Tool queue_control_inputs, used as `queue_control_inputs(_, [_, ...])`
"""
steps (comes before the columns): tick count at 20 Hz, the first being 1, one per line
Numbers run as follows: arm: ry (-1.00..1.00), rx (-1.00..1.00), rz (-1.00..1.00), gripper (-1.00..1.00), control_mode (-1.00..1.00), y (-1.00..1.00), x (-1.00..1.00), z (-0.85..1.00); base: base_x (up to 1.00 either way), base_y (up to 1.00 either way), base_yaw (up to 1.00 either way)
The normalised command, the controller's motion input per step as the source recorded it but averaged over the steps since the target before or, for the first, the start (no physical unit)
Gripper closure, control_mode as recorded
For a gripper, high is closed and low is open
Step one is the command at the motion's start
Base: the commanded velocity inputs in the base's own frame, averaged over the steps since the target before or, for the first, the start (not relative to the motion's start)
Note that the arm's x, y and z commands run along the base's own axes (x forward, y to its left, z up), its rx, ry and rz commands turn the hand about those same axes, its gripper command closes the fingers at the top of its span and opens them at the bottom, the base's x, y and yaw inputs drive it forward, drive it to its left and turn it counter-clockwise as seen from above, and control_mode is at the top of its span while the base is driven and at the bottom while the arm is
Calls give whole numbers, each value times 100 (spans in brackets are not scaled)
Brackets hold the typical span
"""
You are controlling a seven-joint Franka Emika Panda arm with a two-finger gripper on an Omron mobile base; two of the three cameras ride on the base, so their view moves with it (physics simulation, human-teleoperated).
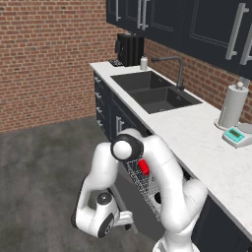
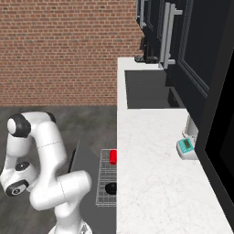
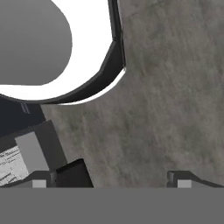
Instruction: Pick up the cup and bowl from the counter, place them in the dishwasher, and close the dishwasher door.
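The red cup (image 1: 143, 167) (image 2: 113, 156) lies in the pulled-out wire rack (image 1: 140, 184) (image 2: 104, 183) of the dishwasher, under the white counter (image 1: 197, 140) (image 2: 151, 155). The black bowl (image 1: 157, 198) (image 2: 111, 187) sits in the same rack, nearer the base. The dishwasher door (image 1: 129, 194) (image 2: 87, 170) hangs down and slants, its grey inside facing up. My gripper (image 1: 129, 224) (image 3: 127, 179) is low near the floor beside the door's outer edge. It is open, and grey floor and a dark corner of the door show between the fingertips (image 3: 72, 174).
A dark double sink (image 1: 152, 91) with a faucet (image 1: 174, 69) is set in the counter farther along. A paper towel roll (image 1: 232, 106) and a teal scale (image 1: 236, 136) (image 2: 186, 147) stand near the wall. Dark cabinets hang above. Grey floor spreads to the left.
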Motion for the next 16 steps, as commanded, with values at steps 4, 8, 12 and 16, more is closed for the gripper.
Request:
queue_control_inputs(4, [-3,-38,6,-100,-100,100,18,0,0,0,0])
queue_control_inputs(8, [-5,-38,7,-100,-100,100,32,-3,0,0,0])
queue_control_inputs(12, [-6,-39,7,-100,-100,100,44,-9,0,0,0])
queue_control_inputs(16, [-6,-40,8,-100,-100,100,51,-15,0,0,0])
